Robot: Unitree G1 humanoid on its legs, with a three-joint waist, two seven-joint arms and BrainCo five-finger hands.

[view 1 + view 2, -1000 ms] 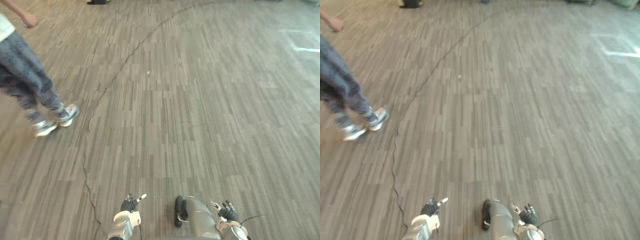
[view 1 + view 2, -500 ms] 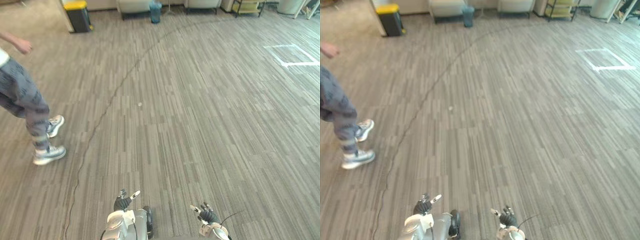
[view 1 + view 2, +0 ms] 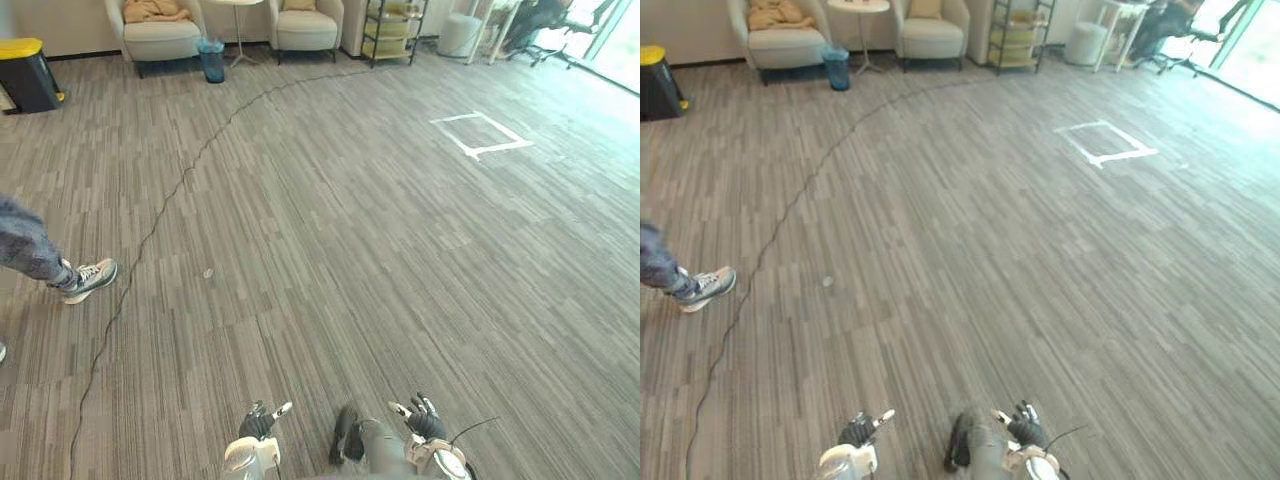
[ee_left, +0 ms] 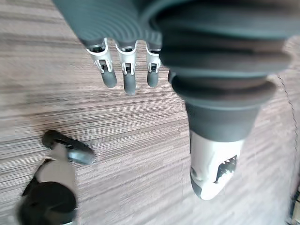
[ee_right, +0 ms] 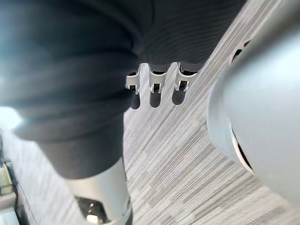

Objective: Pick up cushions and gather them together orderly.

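Both our left hand [image 3: 260, 422] and right hand [image 3: 425, 422] hang open and empty, so we should keep turning right, away from the armchairs, skirting the person's shoe [image 3: 92, 278].

Two armchairs [image 3: 160, 38] held one tan blanket and one tan cushion, one each. Beside the armchairs stood one blue bin [image 3: 211, 60], one round side table [image 3: 858, 6], one shelf rack [image 3: 392, 25] and one yellow-lidded black bin [image 3: 28, 75].
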